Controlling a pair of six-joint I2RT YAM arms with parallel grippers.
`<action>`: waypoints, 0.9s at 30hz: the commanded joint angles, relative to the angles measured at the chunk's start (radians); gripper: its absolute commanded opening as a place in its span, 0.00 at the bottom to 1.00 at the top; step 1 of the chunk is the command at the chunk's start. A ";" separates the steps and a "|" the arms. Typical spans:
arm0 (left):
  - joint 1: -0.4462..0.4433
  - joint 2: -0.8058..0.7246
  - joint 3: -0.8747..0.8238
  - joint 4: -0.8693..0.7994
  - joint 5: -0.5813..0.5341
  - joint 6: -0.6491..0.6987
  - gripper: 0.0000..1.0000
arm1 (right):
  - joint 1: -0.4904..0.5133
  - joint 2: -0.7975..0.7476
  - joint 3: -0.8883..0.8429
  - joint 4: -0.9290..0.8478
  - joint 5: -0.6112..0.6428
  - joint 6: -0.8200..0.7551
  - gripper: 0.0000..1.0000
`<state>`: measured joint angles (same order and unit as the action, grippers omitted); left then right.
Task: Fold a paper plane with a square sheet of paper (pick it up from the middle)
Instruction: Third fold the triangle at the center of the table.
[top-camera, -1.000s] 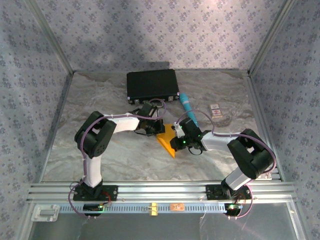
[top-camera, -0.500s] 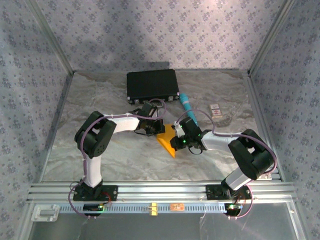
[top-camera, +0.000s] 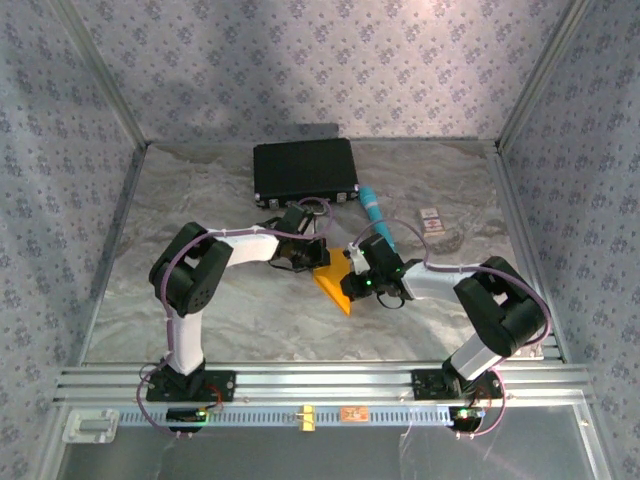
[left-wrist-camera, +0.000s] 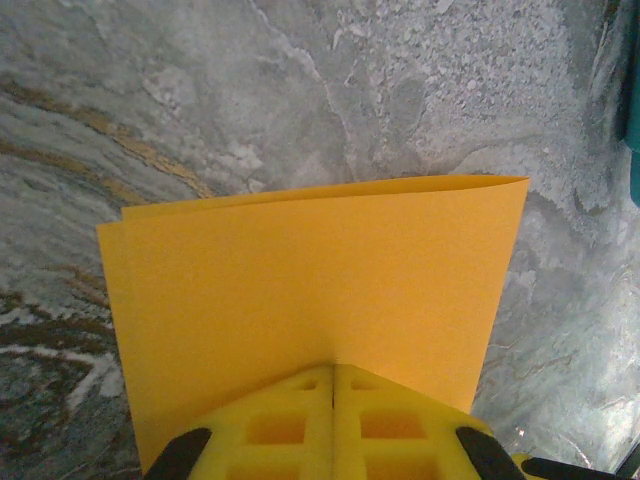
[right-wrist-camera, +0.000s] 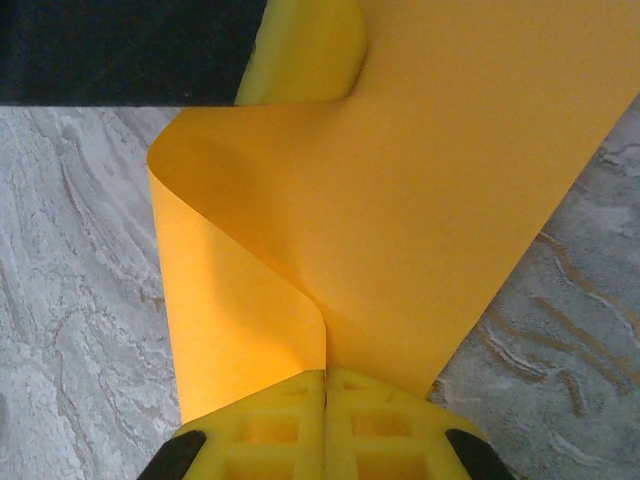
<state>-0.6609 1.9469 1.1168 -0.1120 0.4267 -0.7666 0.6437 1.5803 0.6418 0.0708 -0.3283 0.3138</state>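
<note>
The square sheet of paper (top-camera: 334, 284), doubled over, is held at mid-table between the arms: the left gripper (left-wrist-camera: 333, 372) is clamped on one edge, the right gripper (right-wrist-camera: 325, 372) (equally near) on the opposite edge

**Thin orange-yellow sheet of paper (top-camera: 334, 283), doubled over and pinched from two sides**

From above, the sheet of paper shows as a small pointed wedge at mid-table, its tip toward the near edge. In the left wrist view it is two smooth layers, the under one peeping out along the far and left edges, clamped in the left gripper (left-wrist-camera: 333, 372). In the right wrist view one layer curls back in a loose loop into the closed right gripper (right-wrist-camera: 325, 375).
</note>
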 joint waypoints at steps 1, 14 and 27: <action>-0.007 0.024 -0.003 -0.081 -0.008 0.028 0.04 | -0.004 0.023 -0.009 -0.004 0.014 -0.001 0.02; -0.010 -0.123 0.017 -0.088 -0.036 0.061 0.17 | -0.005 0.028 -0.014 -0.004 0.012 0.008 0.02; -0.094 -0.242 -0.282 0.332 0.056 -0.279 0.00 | -0.004 0.020 -0.018 -0.006 0.025 0.016 0.02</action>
<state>-0.7494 1.7039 0.8955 0.0521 0.4351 -0.9138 0.6437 1.5852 0.6403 0.0860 -0.3279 0.3218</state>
